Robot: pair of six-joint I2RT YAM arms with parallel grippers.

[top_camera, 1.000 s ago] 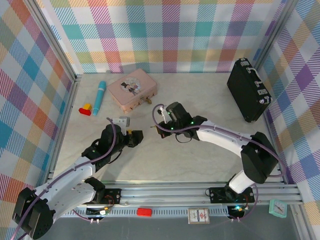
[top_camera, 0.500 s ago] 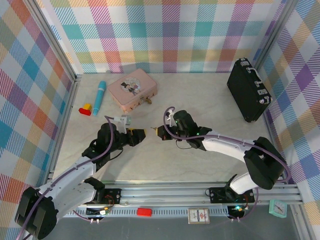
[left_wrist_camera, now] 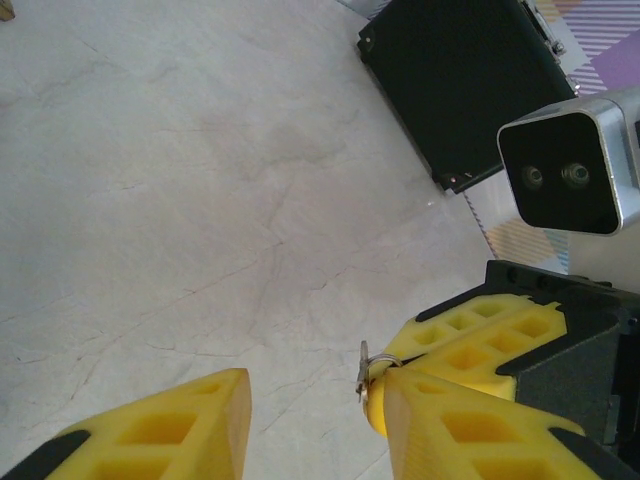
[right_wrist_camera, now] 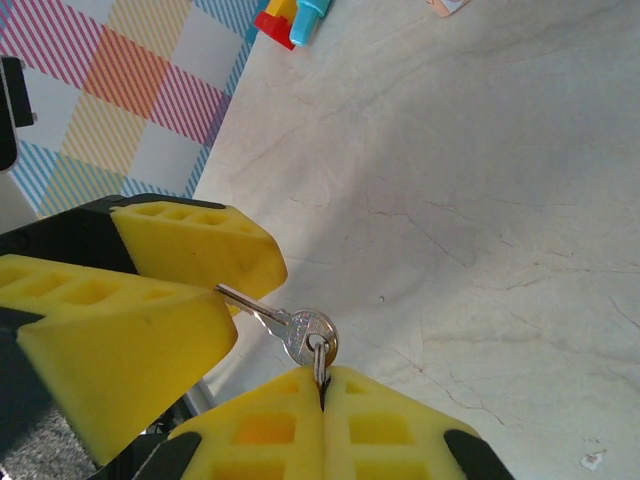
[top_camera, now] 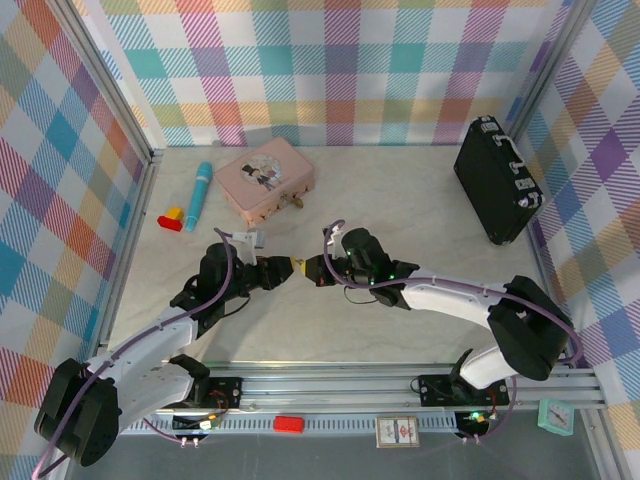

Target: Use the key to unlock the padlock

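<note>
The right gripper (right_wrist_camera: 322, 388) is squeezed tight on the little ring of the key (right_wrist_camera: 302, 330). It holds the key up over the middle of the table (top_camera: 400, 200). The key's thin end pokes in between the yellow fingers (right_wrist_camera: 190, 240) of the left gripper (top_camera: 287, 267). Those fingers stand apart (the left wrist view shows a big gap). It is too hard to tell if they touch the key.

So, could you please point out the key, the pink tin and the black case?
key (right_wrist_camera: 305, 332), right wrist view, on its round head.
pink tin (top_camera: 265, 178), top external view, middle of its lid.
black case (top_camera: 496, 186), top external view, on its broad side.
</note>
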